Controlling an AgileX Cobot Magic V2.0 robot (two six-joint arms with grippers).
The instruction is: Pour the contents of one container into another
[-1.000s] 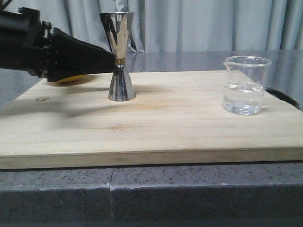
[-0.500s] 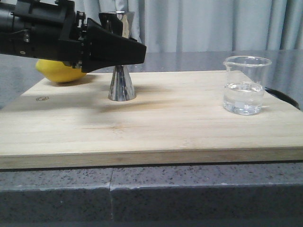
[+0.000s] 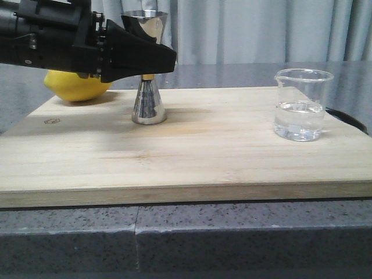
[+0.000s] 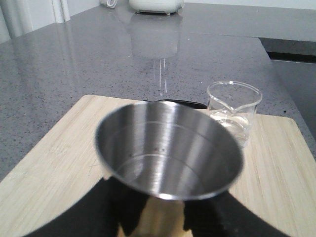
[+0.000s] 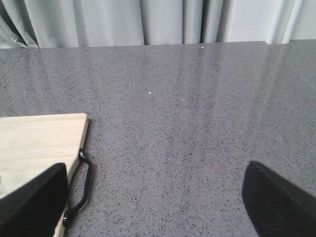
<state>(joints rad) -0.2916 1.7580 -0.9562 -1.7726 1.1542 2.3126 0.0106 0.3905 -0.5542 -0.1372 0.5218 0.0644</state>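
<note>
as the left arm closes in on the jigger (image 3: 149,70), the pour has yet to begin.
compared with a second ago, the left gripper (image 3: 165,58) has advanced from beside the jigger's gold waist to straddle it, uncovering the lemon (image 3: 77,85) behind; the jigger's base has barely shifted on the wooden board (image 3: 192,148), so the grasp looks just made or imminent. the arm reaches in level from the left, its jaws on either side of the waist; whether they are clenched cannot be told. the beaker (image 3: 301,104), part filled with clear liquid, stands untouched well apart at the board's right end. the right gripper (image 5: 148,207) hangs with jaws spread, released, over the grey desk (image 5: 187,98) beside the board.
</note>
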